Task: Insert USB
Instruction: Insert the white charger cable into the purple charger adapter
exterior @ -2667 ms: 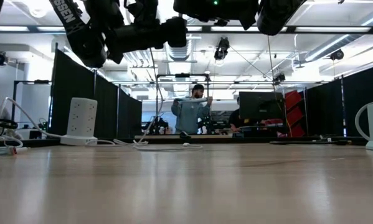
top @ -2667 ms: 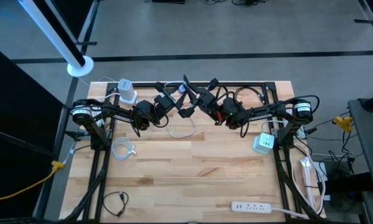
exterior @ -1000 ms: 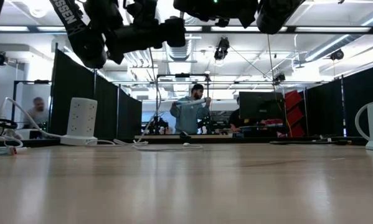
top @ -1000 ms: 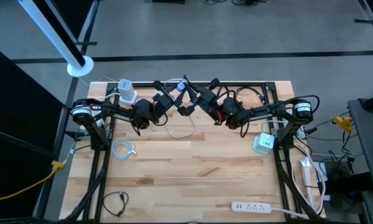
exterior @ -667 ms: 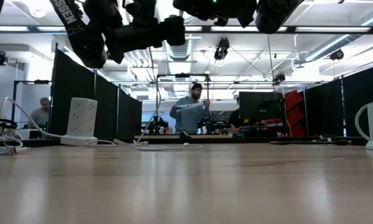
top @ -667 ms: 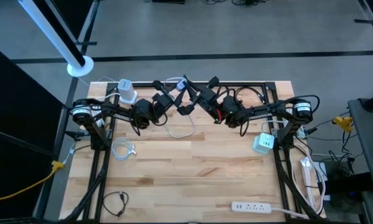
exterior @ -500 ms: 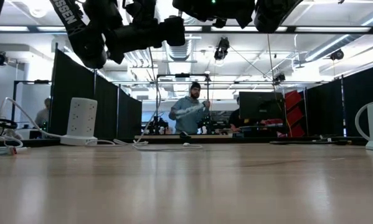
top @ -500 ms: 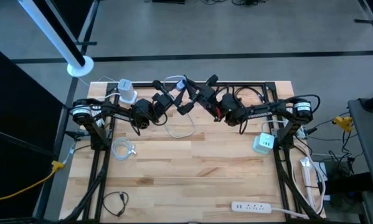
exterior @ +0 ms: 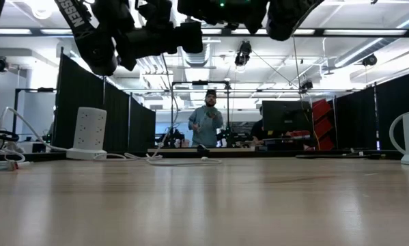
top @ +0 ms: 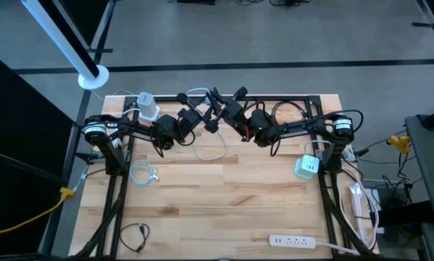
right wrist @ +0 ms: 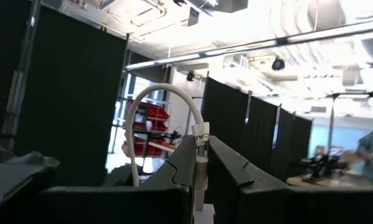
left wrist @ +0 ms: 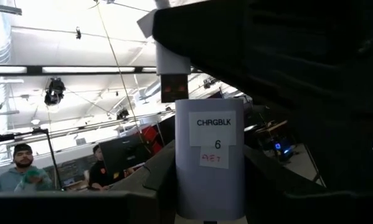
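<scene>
The left gripper (left wrist: 208,186) grasped one white charger block (left wrist: 209,155) labelled CHRGBLK, while the right gripper (right wrist: 200,177) pinched one white USB cable (right wrist: 150,109).

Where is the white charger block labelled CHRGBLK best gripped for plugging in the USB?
Grip the charger block across its flat side faces at mid-body, as the left gripper does, leaving the port end clear. The USB plug, pinched by the right gripper, sits at that end.

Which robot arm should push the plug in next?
Probably the right. Its tool pinches the white USB cable, whose plug hangs right at the charger block. The left tool only needs to hold that block steady.
</scene>
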Available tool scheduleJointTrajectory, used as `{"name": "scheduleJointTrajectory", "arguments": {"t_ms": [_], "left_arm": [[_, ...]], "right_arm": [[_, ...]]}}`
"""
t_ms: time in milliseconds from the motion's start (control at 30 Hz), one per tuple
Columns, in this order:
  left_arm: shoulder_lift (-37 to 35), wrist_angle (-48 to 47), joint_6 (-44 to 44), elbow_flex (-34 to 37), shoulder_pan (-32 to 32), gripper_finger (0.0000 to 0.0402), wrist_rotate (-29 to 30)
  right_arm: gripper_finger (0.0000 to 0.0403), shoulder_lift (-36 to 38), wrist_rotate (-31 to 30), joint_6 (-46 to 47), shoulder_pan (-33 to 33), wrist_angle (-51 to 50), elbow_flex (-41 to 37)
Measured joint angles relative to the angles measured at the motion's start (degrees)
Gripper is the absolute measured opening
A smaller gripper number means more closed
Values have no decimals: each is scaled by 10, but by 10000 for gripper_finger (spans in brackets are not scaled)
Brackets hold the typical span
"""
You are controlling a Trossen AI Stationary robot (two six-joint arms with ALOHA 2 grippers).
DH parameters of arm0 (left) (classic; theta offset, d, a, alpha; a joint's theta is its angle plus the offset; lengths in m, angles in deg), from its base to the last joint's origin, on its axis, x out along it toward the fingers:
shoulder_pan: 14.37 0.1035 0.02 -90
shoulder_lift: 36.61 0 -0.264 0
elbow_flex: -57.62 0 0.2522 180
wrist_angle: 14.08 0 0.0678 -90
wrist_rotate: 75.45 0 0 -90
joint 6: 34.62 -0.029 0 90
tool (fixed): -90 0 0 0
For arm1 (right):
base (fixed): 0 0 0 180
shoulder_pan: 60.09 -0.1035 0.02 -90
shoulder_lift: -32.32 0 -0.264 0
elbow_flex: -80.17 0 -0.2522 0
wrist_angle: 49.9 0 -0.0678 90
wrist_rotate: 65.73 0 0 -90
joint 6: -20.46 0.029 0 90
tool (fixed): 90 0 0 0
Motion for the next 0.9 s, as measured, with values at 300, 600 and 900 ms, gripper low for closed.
{"name": "scheduleJointTrajectory", "arguments": {"t_ms": [300,600,900], "left_arm": [[0,5,-28,0,3,120,6],[0,17,-30,11,4,120,22],[0,16,-11,13,3,120,21]], "right_arm": [[14,-14,-16,-24,-4,12,14],[14,-10,-32,-35,-6,0,12],[14,-7,-32,-36,-9,-6,11]]}}
